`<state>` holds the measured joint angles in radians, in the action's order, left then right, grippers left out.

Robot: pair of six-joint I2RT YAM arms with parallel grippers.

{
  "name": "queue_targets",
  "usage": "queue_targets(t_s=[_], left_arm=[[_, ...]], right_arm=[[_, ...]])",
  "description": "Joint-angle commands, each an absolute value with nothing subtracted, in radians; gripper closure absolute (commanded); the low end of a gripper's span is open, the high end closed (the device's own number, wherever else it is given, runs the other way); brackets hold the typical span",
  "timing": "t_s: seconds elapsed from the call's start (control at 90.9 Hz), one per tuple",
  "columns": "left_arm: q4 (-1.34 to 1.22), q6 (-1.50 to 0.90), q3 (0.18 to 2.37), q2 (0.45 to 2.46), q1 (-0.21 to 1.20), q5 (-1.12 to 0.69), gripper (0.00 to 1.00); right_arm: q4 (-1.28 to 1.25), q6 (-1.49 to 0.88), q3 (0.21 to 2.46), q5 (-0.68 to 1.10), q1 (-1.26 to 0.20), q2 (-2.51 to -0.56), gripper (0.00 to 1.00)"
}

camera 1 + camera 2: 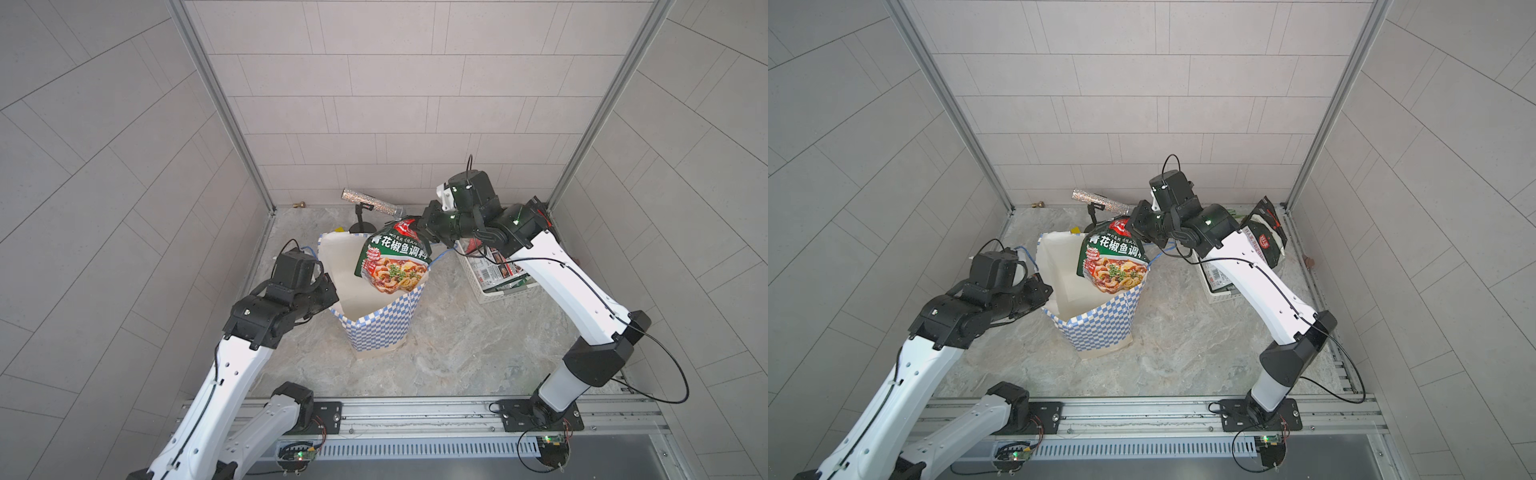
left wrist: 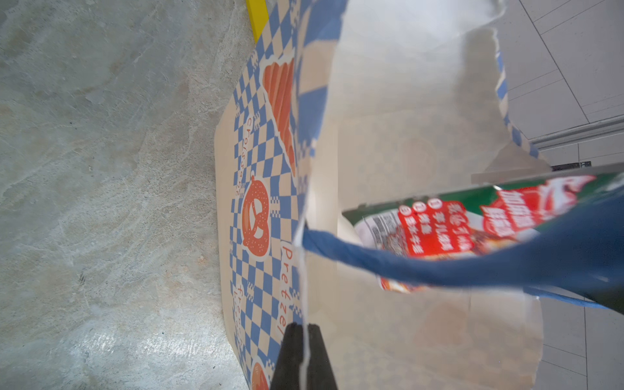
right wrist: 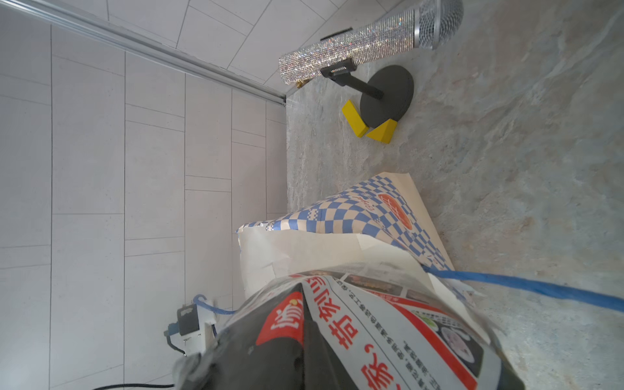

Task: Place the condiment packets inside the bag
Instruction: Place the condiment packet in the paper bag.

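A tall blue-and-white checkered paper bag (image 1: 380, 332) stands open in the middle of a marble table (image 1: 478, 353). The left gripper (image 1: 332, 293) is clamped on the bag's left rim. The left wrist view shows its two black fingers (image 2: 287, 354) pressed together with the paper edge between them. The right gripper (image 1: 420, 227) is closed on the top edge of a green packet (image 1: 392, 262). The green packet hangs tilted below that gripper, over the bag's open mouth near its right rim, with its printed face up in both top views. Whether its lower edge sits below the rim cannot be told. Just right of the bag, a white basket (image 1: 494, 295) holds more packets (image 1: 500, 266). Behind the bag, a glittery silver microphone (image 1: 370, 202) rests on a black stand.
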<state>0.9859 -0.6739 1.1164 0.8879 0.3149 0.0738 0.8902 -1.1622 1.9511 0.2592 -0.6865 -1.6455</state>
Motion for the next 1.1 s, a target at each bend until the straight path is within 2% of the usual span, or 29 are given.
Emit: queue_targets(t_s=[0.0,0.176,0.33,0.495,0.594,0.671,0.781,0.925,0.98,1.09], left_arm=[[0.974,-0.68,1.106,0.902,0.323,0.079,1.0],[0.973,-0.684,1.104,0.914,0.34,0.09,1.0],[0.967,-0.69,1.093,0.92,0.351,0.093,1.0],[0.966,-0.69,1.094,0.93,0.364,0.096,1.0],[0.966,-0.685,1.095,0.931,0.367,0.102,1.0],[0.967,-0.678,1.098,0.936,0.368,0.108,1.0],[0.977,-0.665,1.108,0.941,0.367,0.11,1.0],[0.972,-0.673,1.102,0.933,0.367,0.107,1.0],[0.958,-0.68,1.092,0.929,0.367,0.09,1.0],[0.933,-0.646,1.097,0.931,0.37,0.032,1.0]], right_arm=[[0.773,-1.274,1.936,0.316,-0.699,-1.603,1.0],[0.666,-1.354,1.906,0.258,-0.749,-1.554,1.0],[0.53,-1.467,1.75,0.186,-0.802,-1.491,1.0],[0.387,-1.578,1.58,0.202,-0.844,-1.47,1.0],[0.36,-1.583,1.56,0.234,-0.862,-1.465,1.0],[0.405,-1.527,1.612,0.272,-0.865,-1.471,1.0],[0.619,-1.382,1.746,0.297,-0.859,-1.49,1.0],[0.868,-1.197,1.872,0.246,-0.817,-1.525,1.0],[0.834,-1.14,1.865,0.279,-0.813,-1.545,1.0],[0.675,-1.033,1.838,0.524,-0.815,-1.631,1.0]])
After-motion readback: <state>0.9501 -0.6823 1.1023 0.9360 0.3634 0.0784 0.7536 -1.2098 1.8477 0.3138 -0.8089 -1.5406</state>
